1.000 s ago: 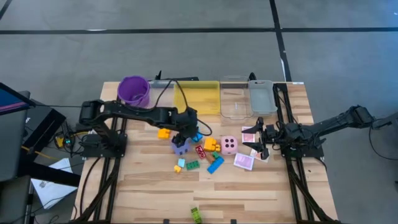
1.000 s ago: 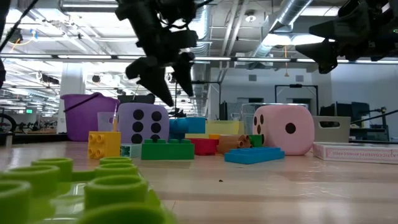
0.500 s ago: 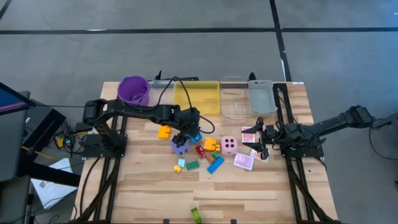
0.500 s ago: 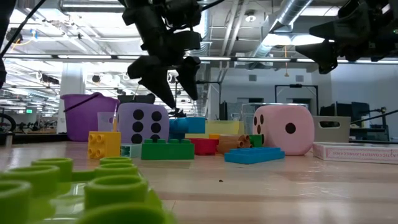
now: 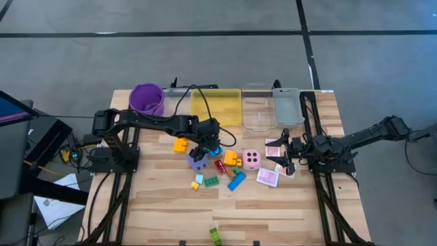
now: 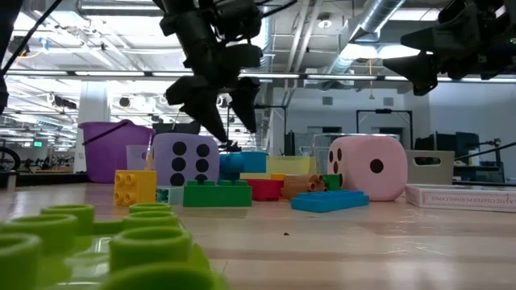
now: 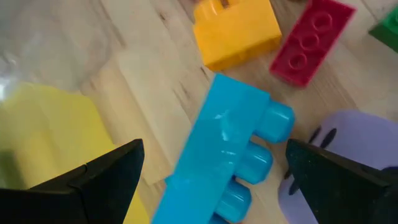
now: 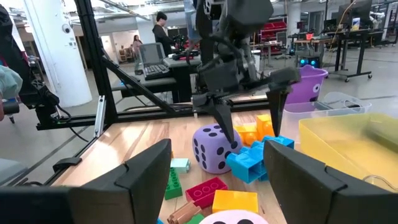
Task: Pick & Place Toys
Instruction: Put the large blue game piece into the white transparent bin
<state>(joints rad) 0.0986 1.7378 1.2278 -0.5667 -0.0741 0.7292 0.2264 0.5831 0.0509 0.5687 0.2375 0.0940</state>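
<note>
One blue block (image 7: 230, 155) — light blue plastic, oblong, round studs along one long side — lies on the wooden table (image 5: 273, 212) just in front of the yellow tray (image 5: 216, 107), touching or nearly touching the purple die (image 5: 198, 160) and near an orange-yellow block (image 7: 236, 28) and a red block (image 7: 311, 40). Over the last second the left gripper (image 5: 208, 147) has shifted from beside the purple die toward this block and come lower; its fingers, spread wide, now stand above the block with nothing between them, not yet closed. Judged from this, the grasp is lined up and lowering to the block is the step in hand; no toy appears to have been placed yet, since the trays look empty of toys

Remaining stock, unchanged: pink die (image 5: 252, 159), a darker blue block (image 5: 236, 181), green block (image 5: 211, 181), small yellow block (image 5: 194, 185), a green block (image 5: 215, 236) alone at the table's near edge, pink cards (image 5: 268, 177), purple cup (image 5: 147, 100), clear trays (image 5: 257, 116)

Right gripper (image 5: 283, 154) — waiting over the pink cards at the right side, fingers partly apart, holding nothing — has not moved
</note>
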